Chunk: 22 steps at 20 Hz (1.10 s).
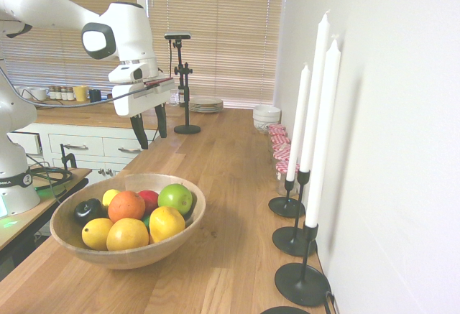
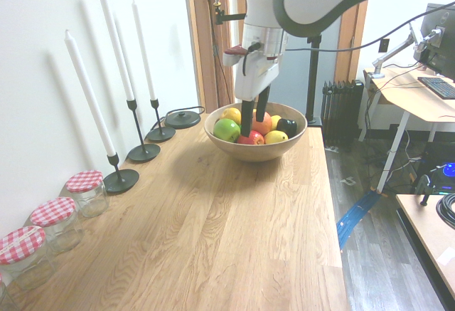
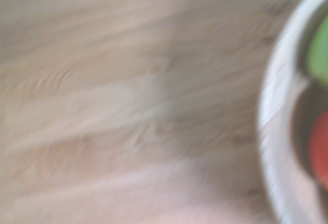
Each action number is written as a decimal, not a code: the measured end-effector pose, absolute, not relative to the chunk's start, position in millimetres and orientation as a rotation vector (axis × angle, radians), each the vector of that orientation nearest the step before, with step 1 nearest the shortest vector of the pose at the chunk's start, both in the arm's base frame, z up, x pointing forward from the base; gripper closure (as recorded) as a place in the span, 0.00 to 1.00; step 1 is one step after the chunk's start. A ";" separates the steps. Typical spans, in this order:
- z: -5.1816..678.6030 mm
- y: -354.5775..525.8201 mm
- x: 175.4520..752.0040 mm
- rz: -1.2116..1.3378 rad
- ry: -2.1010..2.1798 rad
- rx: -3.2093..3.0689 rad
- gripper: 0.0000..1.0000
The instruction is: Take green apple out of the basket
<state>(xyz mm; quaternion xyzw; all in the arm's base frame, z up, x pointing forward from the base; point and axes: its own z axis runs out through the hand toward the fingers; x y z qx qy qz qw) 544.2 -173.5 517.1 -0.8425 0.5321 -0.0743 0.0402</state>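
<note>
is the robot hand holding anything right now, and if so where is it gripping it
Nothing is held. The hand hangs open and empty above the table, and the green apple lies in the basket, untouched.

You get soft, bright daylight through the slatted blinds point(image 1: 215, 34) in the first exterior view, slightly overexposed, with glare washing out the white wall point(image 1: 388, 113). The candles point(image 2: 89, 94) throw faint shadows on the wall in the second exterior view. Both wide views bend at the edges. Your wrist view is heavily blurred: the counter point(image 3: 128, 106) grain smears, the basket point(image 3: 271, 131) rim is soft
</note>
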 end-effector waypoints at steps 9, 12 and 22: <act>510.2 -255.5 592.1 -0.177 1.831 -2.405 0.00; 501.3 -286.7 596.5 -0.141 1.884 -2.351 0.00; 456.3 -326.1 611.9 -0.048 1.930 -2.301 0.00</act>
